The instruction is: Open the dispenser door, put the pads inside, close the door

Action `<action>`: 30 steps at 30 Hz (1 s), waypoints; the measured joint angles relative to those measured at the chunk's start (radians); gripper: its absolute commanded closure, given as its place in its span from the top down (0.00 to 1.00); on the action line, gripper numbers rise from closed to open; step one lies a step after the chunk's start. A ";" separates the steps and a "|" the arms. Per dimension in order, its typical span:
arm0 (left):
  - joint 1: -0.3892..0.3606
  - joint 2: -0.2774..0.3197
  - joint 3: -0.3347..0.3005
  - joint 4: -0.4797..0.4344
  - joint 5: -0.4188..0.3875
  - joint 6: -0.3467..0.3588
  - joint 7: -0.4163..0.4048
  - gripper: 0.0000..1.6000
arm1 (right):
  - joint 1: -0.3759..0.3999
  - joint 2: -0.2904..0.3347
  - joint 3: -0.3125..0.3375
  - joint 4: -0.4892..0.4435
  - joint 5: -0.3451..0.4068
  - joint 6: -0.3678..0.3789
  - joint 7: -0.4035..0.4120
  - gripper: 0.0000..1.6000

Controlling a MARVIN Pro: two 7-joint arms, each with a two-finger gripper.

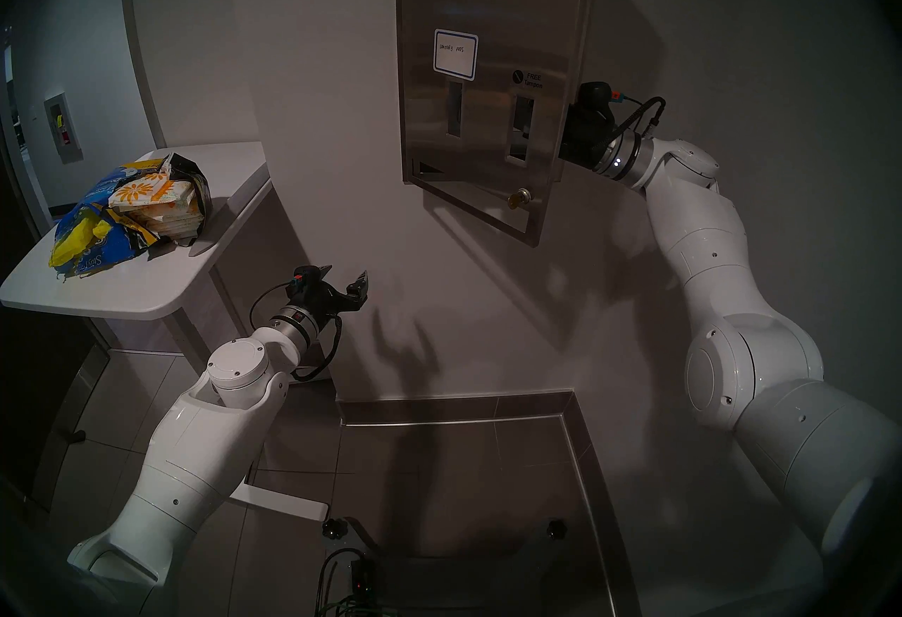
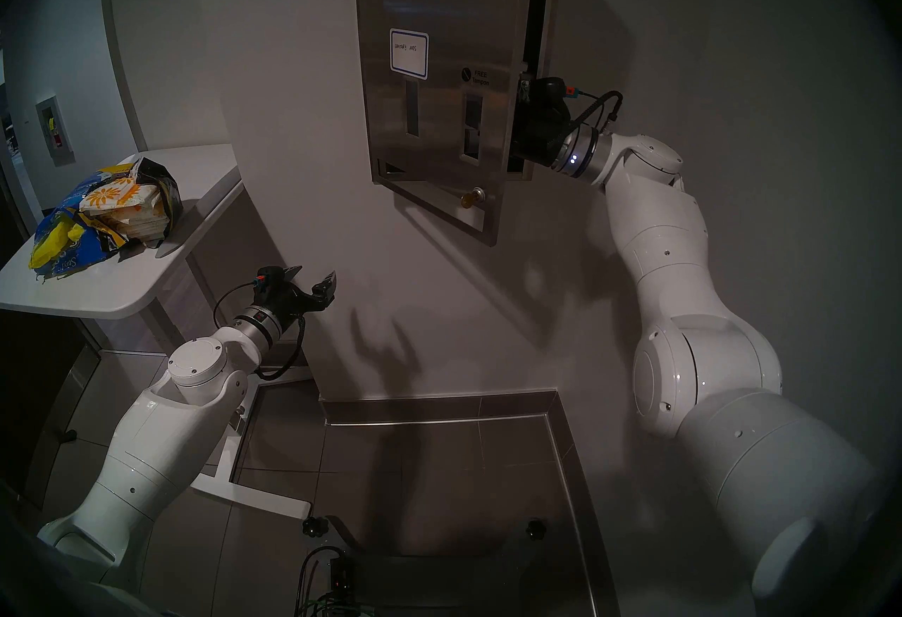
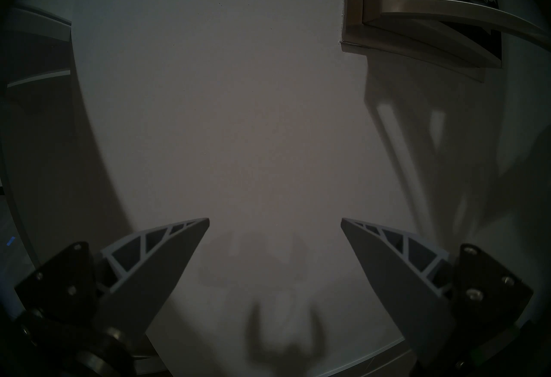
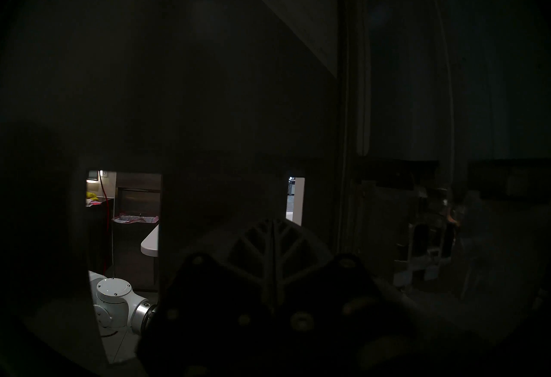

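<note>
The dispenser door (image 1: 481,79) stands ajar, its free edge toward the right gripper (image 4: 272,228), whose jaws are pressed together behind it. The pads (image 1: 156,201) lie on the worktop (image 1: 122,289), nearer the left gripper (image 1: 341,282), jaws spread.

Right gripper (image 4: 272,248) tips behind dispenser door (image 1: 488,64), label (image 1: 455,54) handwriting illegible

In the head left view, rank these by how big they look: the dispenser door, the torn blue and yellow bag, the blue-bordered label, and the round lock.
Largest to smallest, as they look:
1. dispenser door
2. torn blue and yellow bag, though it sits nearer the camera, so true size is unsure
3. blue-bordered label
4. round lock
</note>
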 measured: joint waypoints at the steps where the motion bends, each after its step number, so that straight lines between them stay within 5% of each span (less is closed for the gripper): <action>1: 0.000 0.000 0.000 0.000 0.000 0.000 0.000 1.00 | 0.004 -0.003 -0.008 0.000 0.005 -0.002 0.000 0.00; 30: 0.000 0.001 0.001 -0.001 -0.001 0.000 0.001 1.00 | 0.040 0.032 -0.237 -0.064 0.220 -0.064 0.000 0.00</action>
